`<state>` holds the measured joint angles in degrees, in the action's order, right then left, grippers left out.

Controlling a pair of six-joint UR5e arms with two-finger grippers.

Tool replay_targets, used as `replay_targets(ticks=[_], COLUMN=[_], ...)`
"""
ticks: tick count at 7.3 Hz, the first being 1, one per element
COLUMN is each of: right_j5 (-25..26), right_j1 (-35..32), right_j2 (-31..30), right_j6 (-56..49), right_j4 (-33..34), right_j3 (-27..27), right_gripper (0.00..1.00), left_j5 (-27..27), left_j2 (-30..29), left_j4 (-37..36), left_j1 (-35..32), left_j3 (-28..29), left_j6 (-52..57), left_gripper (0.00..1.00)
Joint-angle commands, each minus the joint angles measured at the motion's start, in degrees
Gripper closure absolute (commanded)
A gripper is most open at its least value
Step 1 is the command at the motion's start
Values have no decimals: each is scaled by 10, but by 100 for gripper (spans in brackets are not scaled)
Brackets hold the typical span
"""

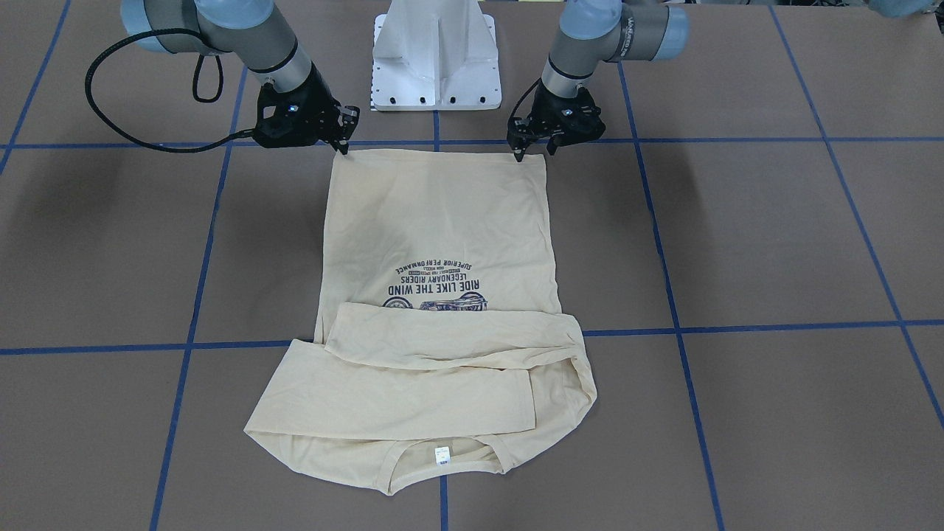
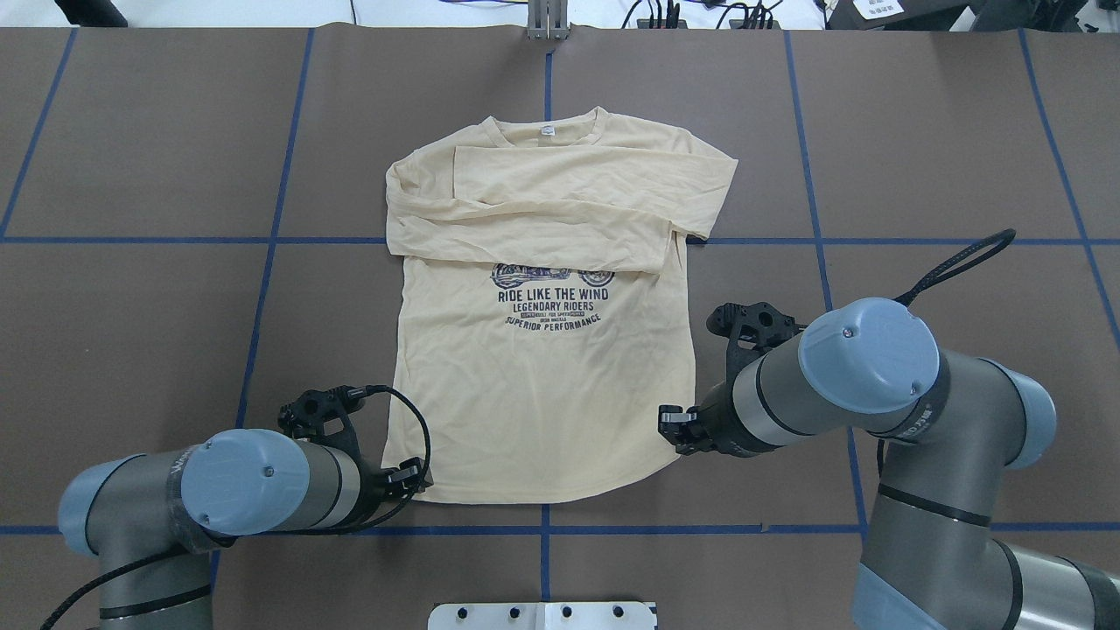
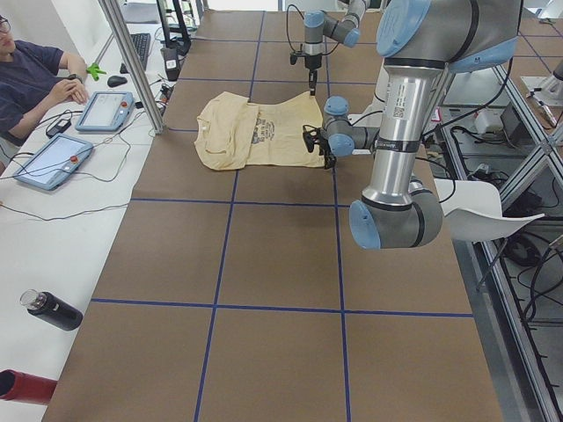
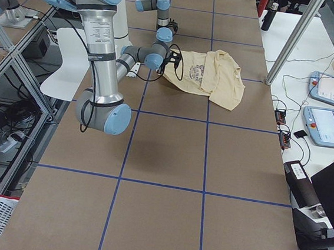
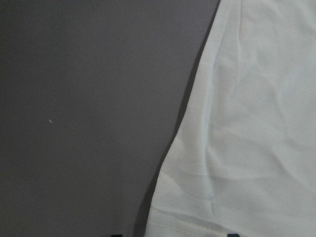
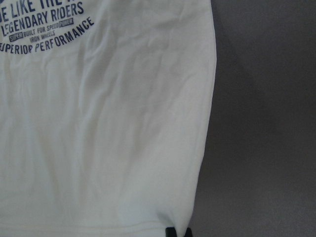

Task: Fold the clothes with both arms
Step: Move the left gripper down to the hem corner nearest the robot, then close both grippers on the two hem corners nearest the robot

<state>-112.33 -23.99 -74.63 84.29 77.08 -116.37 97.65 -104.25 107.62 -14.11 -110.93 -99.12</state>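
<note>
Shirt (image 1: 442, 221) hem toward pedestal (image 1: 435, 59), collar away; left claw (image 1: 532, 151) wide, right claw (image 1: 345, 146) pinching hem corner.

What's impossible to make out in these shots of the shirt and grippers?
1. Top of the print on the shirt: overhead view, folded sleeve covers it.
2. Neck label text: front view, too small.
</note>
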Motion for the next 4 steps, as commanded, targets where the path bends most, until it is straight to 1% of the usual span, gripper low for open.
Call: replay_targets(ticks=[1, 4], right_j5=[0, 1], right_j1=[0, 0], right_j2=[-1, -2], right_j6=[0, 0], right_j4=[1, 1], right_j3=[0, 4], right_gripper=[100, 100], left_j5=[0, 0], left_j2=[-1, -1], left_j4=[0, -7], left_j1=[-13, -23], left_j3=[0, 1], left_j6=[1, 2], left_gripper=[26, 31])
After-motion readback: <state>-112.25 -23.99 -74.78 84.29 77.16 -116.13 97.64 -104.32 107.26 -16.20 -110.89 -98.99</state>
